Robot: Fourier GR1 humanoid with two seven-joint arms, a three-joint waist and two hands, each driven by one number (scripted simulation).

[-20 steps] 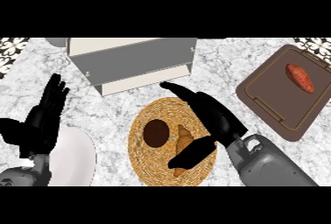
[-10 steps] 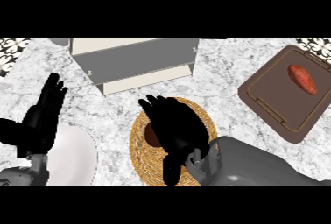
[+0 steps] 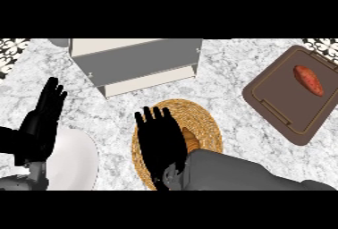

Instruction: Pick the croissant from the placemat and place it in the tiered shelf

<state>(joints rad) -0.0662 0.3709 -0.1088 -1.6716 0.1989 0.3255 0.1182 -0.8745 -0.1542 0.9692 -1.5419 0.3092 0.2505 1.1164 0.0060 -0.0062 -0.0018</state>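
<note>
Woven straw under my right hand (image 3: pixel 160 139) — that is the round placemat (image 3: pixel 204 120), and the hand lies flat over its left half, fingers straight and spread, holding nothing. The croissant (image 3: pixel 189 137) shows as a brown sliver just beside the hand's right edge, on the mat. The grey tiered shelf (image 3: pixel 135 62) stands beyond it. My left hand (image 3: pixel 41 120) rests open at the left, over a white plate (image 3: pixel 76 161). A sweet potato (image 3: pixel 308 79) lies on the brown cutting board (image 3: pixel 277 103).

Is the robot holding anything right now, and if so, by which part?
Nothing held. The right hand lies flat, fingers straight, beside the croissant on the placemat. The left hand rests open.
</note>
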